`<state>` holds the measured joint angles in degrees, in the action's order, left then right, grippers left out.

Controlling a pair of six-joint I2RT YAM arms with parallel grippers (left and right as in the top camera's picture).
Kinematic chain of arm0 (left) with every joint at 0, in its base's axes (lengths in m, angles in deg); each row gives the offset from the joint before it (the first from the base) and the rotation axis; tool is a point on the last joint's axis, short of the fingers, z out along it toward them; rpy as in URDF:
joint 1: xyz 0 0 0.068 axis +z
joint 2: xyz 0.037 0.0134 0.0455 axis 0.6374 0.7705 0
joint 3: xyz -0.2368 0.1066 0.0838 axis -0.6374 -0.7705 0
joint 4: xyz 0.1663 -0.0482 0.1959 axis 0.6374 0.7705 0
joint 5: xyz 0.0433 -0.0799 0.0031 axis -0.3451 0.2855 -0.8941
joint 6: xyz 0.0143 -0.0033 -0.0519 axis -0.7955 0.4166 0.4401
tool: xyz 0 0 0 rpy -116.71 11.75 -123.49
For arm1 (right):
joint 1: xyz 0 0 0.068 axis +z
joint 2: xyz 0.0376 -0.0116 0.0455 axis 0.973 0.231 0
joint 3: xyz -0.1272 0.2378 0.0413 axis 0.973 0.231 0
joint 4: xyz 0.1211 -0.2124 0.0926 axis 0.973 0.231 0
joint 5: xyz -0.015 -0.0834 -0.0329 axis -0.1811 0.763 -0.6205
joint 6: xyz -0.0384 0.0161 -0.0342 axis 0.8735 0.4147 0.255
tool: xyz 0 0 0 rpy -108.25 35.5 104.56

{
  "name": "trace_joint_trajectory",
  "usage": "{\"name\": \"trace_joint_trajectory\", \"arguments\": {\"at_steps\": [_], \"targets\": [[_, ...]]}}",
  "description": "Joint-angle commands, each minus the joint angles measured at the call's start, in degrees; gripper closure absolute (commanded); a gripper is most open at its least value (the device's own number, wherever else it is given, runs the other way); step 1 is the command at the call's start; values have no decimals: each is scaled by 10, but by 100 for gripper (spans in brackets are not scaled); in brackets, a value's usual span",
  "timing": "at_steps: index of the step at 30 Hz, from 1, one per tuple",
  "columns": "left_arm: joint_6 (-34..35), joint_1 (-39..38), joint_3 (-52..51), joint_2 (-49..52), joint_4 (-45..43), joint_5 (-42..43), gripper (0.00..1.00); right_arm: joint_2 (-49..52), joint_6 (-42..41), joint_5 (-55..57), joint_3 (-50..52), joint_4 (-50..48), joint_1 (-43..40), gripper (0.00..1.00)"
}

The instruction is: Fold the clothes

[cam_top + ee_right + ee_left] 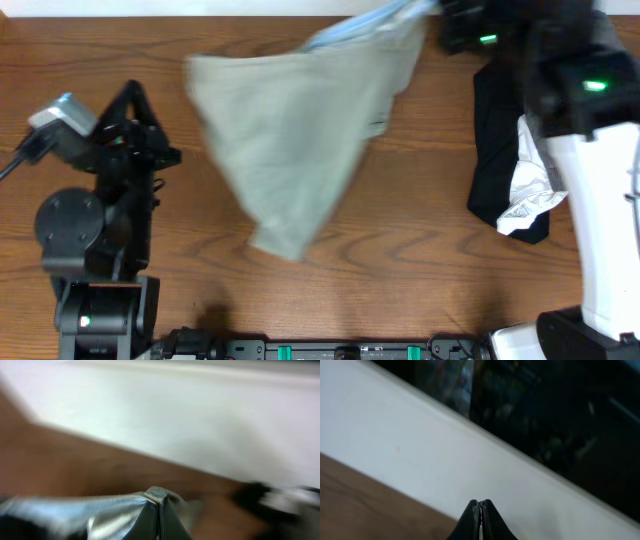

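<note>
One garment, the clothes point(290, 140), is noted across the middle of the surface point(400, 270), its far right corner lifted and pinched in the closed right claw point(159, 510). It is judged light, soft and limp, so hold is best taken at stitched corners or the waistband. One black garment point(495, 150) is counted at the right; the left claw point(481, 512) is closed on nothing, well apart.

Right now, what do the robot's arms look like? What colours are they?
The left arm is black with round joints, a grey camera box and a black cable at its wrist. The right arm has a white lower part, black upper parts and green lights. The left gripper and right gripper are slim, black and pointed.
</note>
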<state>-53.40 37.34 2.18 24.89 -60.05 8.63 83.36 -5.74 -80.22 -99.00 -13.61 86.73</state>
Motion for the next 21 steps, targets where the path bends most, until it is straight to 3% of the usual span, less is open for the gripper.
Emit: {"name": "trace_joint_trajectory", "arguments": {"at_steps": [1,7,13,16,18,21], "targets": [[-21,3,16,-8,-11,-36,94,-16,15,64,-15,0,-36,99],[-19,2,19,-2,42,4,94,11,15,42,-15,42,-51,99],[5,2,19,66,141,133,94,48,15,21,-15,56,-44,99],[19,-8,19,131,150,207,93,56,15,16,-15,58,-44,99],[19,-21,19,185,133,244,78,58,15,16,-15,59,-42,99],[20,-39,19,273,73,294,32,58,15,16,-15,64,-39,99]]}}
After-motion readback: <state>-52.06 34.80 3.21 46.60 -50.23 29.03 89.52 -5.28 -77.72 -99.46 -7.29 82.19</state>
